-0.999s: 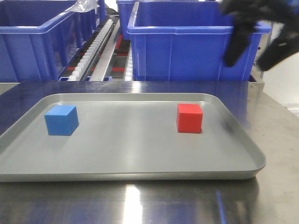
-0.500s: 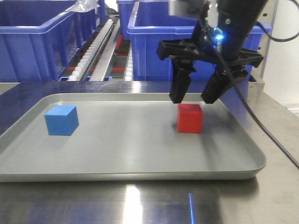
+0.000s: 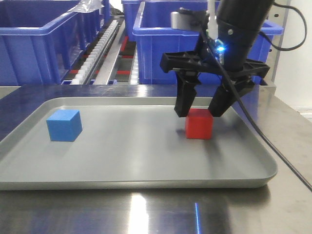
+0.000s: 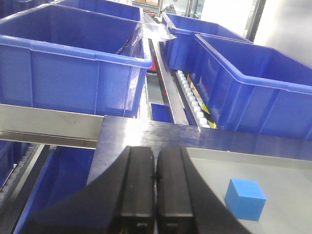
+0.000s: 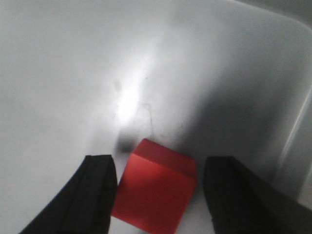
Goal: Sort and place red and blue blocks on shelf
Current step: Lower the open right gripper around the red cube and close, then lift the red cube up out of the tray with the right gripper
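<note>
Looking through the right wrist camera, I see the red block [image 5: 155, 192] sitting between the two black fingers of my right gripper [image 3: 199, 113]. The jaws are wide apart, one on each side of the block, and they hold nothing yet. The block is nearer to one finger than the other, and I cannot tell if it touches that one. It is a cube, so it has no long side, but it sits turned a little crooked to the fingers. I think a squeeze may twist it straight or push it sideways.

From the front, the right arm points almost straight down over the right part of the grey tray [image 3: 146, 175]. The finger ends are about level with the top of the block, so I judge it should go a bit lower before I close.

The blue block [image 3: 64, 125] rests well apart, on the left part of the tray. My left gripper [image 4: 155, 156] is nearer to that one, with its jaws pressed together and empty. The shelf [image 3: 100, 51] with its white rollers waits behind the tray, between the blue bins [image 3: 195, 44].
</note>
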Robot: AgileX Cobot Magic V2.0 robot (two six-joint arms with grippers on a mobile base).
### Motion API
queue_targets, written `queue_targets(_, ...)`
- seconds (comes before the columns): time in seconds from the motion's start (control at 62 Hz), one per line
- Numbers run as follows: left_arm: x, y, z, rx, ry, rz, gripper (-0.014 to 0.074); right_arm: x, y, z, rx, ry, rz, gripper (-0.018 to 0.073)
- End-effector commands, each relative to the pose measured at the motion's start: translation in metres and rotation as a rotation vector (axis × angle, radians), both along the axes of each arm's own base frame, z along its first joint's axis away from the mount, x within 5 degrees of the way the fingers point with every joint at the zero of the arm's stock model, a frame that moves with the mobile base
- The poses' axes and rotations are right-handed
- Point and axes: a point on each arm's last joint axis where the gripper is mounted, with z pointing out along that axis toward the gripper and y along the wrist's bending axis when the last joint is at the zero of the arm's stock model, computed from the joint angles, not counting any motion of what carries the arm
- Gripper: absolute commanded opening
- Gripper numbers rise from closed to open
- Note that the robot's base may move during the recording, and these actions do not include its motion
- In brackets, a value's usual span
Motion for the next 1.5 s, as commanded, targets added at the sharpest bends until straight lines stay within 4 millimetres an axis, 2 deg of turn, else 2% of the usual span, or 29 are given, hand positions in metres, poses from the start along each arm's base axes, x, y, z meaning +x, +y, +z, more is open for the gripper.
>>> queue_targets(0.0, -0.001, 0.000, 0.000, -0.018, -0.080, -0.005, 0.0130, 0.001, 0.002, 0.024, 0.037, -0.086, 0.008, 0.0508)
queue_targets(0.306, -0.001, 0.000, 0.000, -0.018, -0.080, -0.005, 0.0130, 0.005, 0.003, 0.012, 0.020, -0.054, 0.009, 0.0508)
queue_targets(0.612, -0.001, 0.000, 0.000, -0.018, -0.080, -0.005, 0.0130, 0.005, 0.004, 0.010, 0.016, -0.047, 0.009, 0.0496)
queue_targets(0.693, -0.001, 0.000, 0.000, -0.018, -0.080, -0.005, 0.0130, 0.004, 0.004, 0.010, 0.015, -0.044, 0.010, 0.0439)
queue_targets(0.935, -0.001, 0.000, 0.000, -0.018, -0.080, -0.005, 0.0130, 0.004, 0.008, 0.013, 0.024, -0.062, 0.019, 0.0105)
queue_targets(0.999, -0.001, 0.000, 0.000, -0.018, -0.080, -0.005, 0.0130, 0.004, 0.011, 0.019, 0.032, -0.075, 0.027, 0.0052)
queue_targets(1.225, -0.001, 0.000, 0.000, -0.018, -0.080, -0.005, 0.0130, 0.007, 0.014, 0.059, 0.098, -0.197, 0.028, 0.0058)
queue_targets(1.483, -0.001, 0.000, 0.000, -0.018, -0.080, -0.005, 0.0130, -0.004, 0.002, 0.111, 0.145, -0.420, 0.028, 0.0058)
